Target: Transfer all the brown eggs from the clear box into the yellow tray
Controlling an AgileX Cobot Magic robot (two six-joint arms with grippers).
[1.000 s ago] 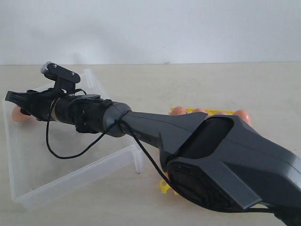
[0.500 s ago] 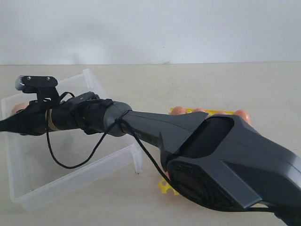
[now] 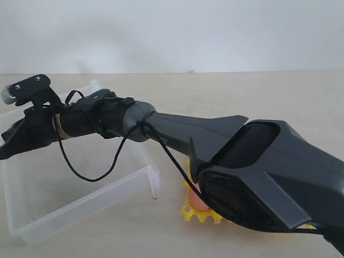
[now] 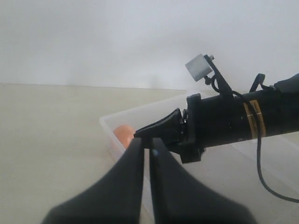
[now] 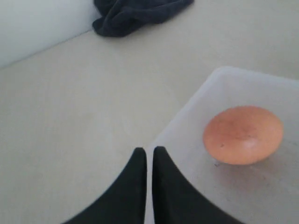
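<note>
Brown egg lies in the clear box beside the empty, closed right end effector.

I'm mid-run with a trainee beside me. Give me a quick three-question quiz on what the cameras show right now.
1. True or false: the right claw is shut on a pinkish-brown oval egg.
2. Where does that egg lie? A) inside the translucent clear plastic box; B) in a cup of a yellow tray; C) on the bare table.
3. Fill in: in the exterior view, the bright yellow plastic egg tray is mostly hidden behind the ____ arm.

Key:
1. False. The claw is shut on nothing, and the egg lies apart from it.
2. A.
3. Right.
</note>
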